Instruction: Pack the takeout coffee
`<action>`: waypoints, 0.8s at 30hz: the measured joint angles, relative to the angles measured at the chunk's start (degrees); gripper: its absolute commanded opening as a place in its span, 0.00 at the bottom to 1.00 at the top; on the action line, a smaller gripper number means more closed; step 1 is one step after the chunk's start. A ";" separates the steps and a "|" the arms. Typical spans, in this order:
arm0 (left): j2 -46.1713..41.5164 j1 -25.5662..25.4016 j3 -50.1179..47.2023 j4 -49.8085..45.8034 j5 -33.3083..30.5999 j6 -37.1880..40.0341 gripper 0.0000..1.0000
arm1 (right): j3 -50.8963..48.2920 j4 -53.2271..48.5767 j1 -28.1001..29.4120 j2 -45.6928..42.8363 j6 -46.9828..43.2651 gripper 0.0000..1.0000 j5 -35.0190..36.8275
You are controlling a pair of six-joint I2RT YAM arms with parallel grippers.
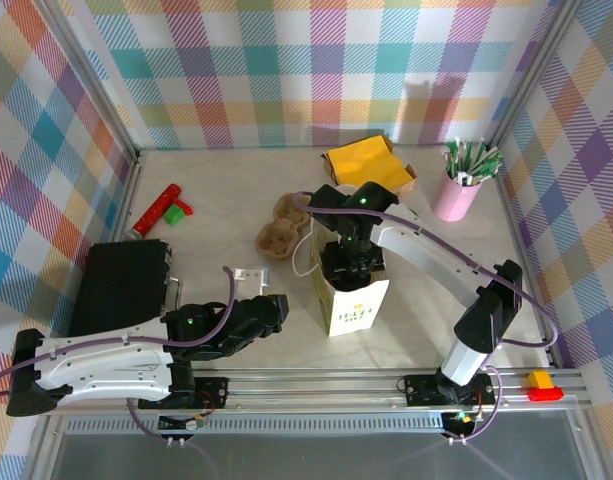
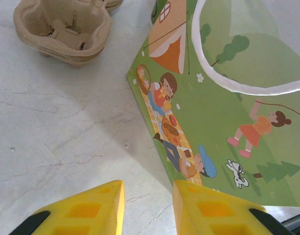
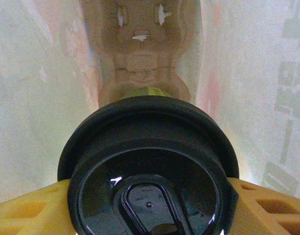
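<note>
- Grips the coffee cup [image 3: 142, 92] with the right tool [image 3: 150, 208], fingers partway open and pressed on both sides just under the black lid [image 3: 150, 161].
- Holds it down inside the paper bag [image 1: 351, 312] standing on the desk [image 2: 52, 137] between the two arms.
- Carries the cup straight up, lid on top, its long way pointing down into the bag.
- Shows a brown cup tray [image 3: 140, 54] at the bottom of the bag, right below the cup and seemingly not touching it yet.
- Calls, most likely, for a straight move down to drop the cup into a hole of that tray.
- Makes the right arm the nearer one, with the cup in its own tool.
- Hangs the left tool [image 2: 147, 208] well above the desk, just beside the bag, a little open with nothing between its fingers.
- Has yellow-green letters on the front of the bag, seen from above, too small to read.
- Has a picnic picture on the side of the bag: children, a tent, a little dog, trees.
- Leaves more brown trays [image 2: 61, 29] on the desk to the left of the bag.
</note>
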 measured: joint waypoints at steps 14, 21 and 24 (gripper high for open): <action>0.79 0.00 0.00 0.17 0.00 0.04 0.32 | -0.92 0.72 0.00 0.98 -0.55 0.49 -0.46; 0.79 0.00 0.00 0.17 0.00 0.46 0.32 | -0.92 0.90 0.00 1.07 -1.11 0.49 -0.61; 0.79 0.00 0.00 0.17 -0.02 0.68 0.32 | -0.92 0.87 0.00 1.18 -1.25 0.49 -0.61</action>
